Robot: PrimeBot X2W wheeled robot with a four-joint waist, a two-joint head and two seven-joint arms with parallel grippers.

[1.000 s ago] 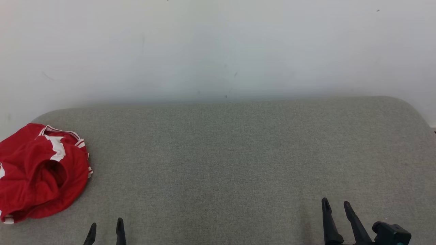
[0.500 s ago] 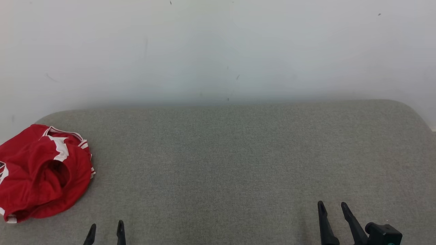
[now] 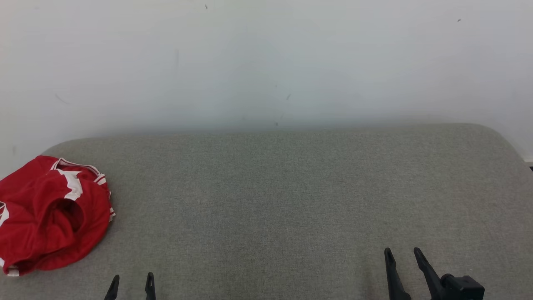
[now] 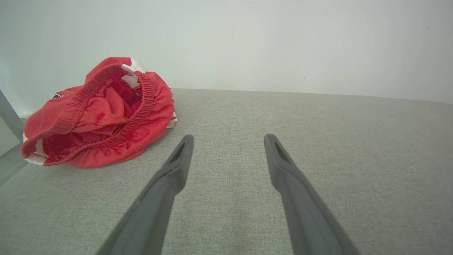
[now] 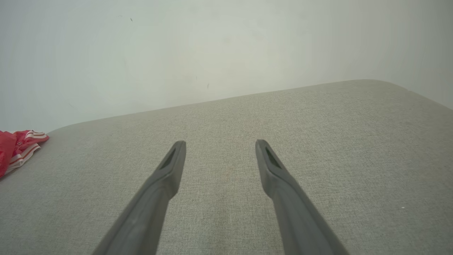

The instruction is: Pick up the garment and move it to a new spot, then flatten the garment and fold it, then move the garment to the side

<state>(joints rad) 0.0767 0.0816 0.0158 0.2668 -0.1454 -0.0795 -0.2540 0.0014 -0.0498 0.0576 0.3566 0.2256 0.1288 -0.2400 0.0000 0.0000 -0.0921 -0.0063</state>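
Lying bunched at the left edge of the grey fabric surface (image 3: 291, 200), the red garment (image 3: 50, 214) sat untouched.
Its waistband opening gaped toward the near right, and the heap showed no clear long axis. The left hand (image 3: 133, 277) and right hand (image 3: 402, 251) stood wide, empty.

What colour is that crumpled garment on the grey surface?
Red with white trim on the garment; clearest in the left wrist view.

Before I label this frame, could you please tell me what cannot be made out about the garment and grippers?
- Red garment: the head view's left edge cuts it off, and its own bunched folds hide its full shape.
- Same garment, right wrist view: the left edge leaves just a striped corner.
- Left gripper and right gripper: the head view's bottom edge cuts off their lower parts.
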